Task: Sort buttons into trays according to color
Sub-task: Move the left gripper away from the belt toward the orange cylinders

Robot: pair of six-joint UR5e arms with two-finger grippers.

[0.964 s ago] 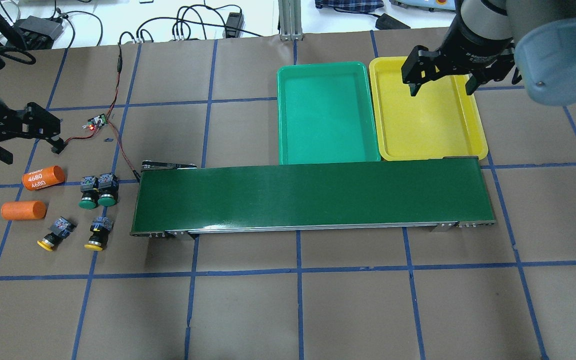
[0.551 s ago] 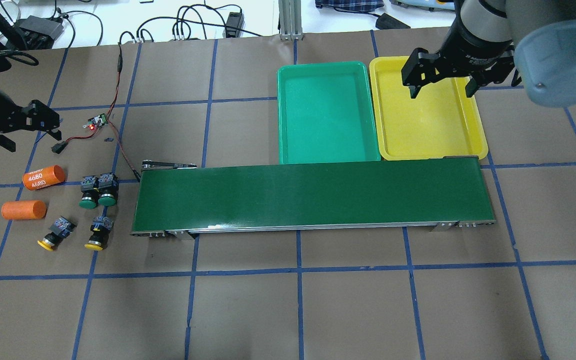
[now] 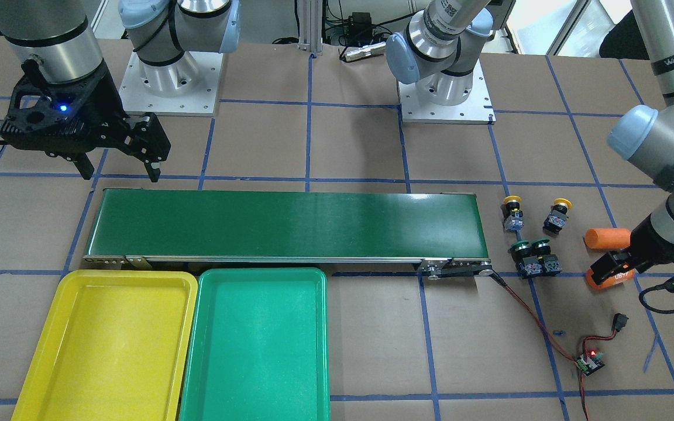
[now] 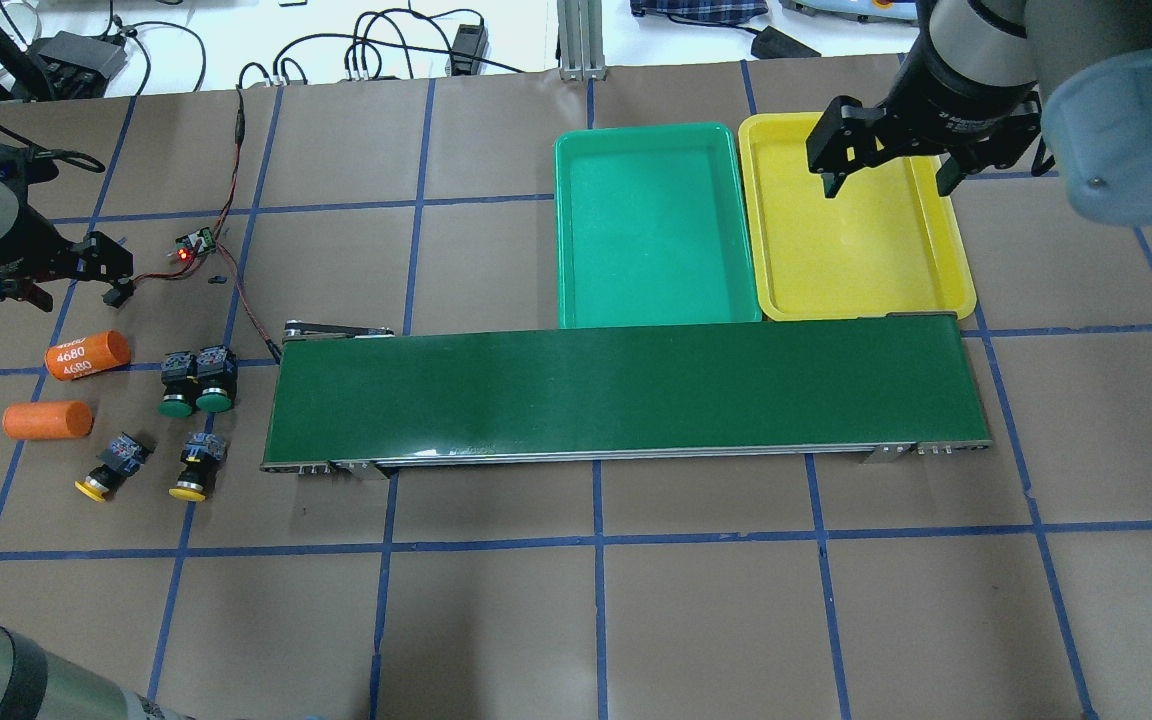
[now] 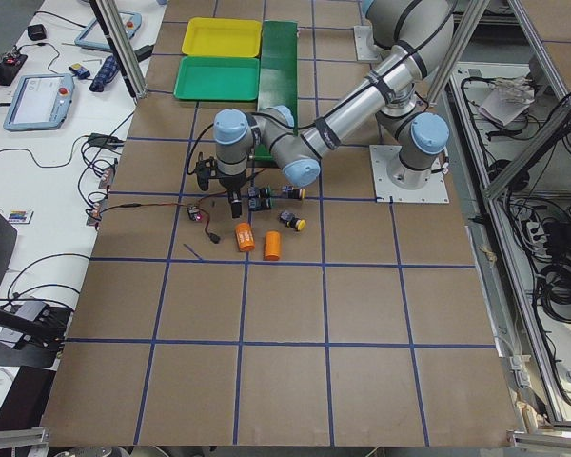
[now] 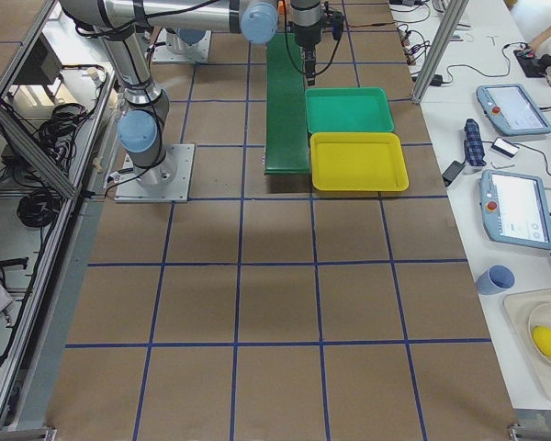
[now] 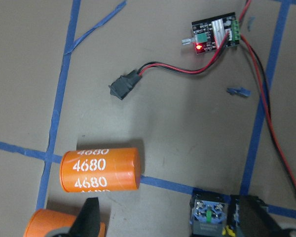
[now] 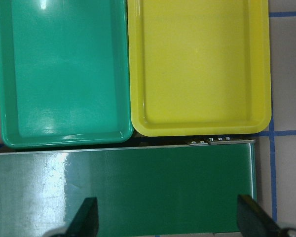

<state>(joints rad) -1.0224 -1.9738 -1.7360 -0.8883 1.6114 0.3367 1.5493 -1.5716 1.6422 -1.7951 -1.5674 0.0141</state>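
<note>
Green tray (image 4: 651, 230) and yellow tray (image 4: 856, 260) lie on the bench (image 4: 636, 620), the right gripper (image 4: 886, 180) hanging high near them, jaws open. The left gripper (image 4: 76, 285), jaws open, hovers beside an orange cylinder (image 4: 86, 355) near the four buttons (image 4: 196, 465). It might grab the cylinder by mistake, or jostle the touching green buttons (image 4: 196, 385).

Left gripper (image 4: 71, 275) swung round, seemingly lower toward the table, right gripper (image 4: 886, 185) nudged slightly rightward

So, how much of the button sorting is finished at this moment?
Done: nothing, the green tray and yellow tray are empty. In hand: nothing, the left gripper and right gripper are open. Left: two green buttons and two yellow buttons, all lying on the table beside the belt.
</note>
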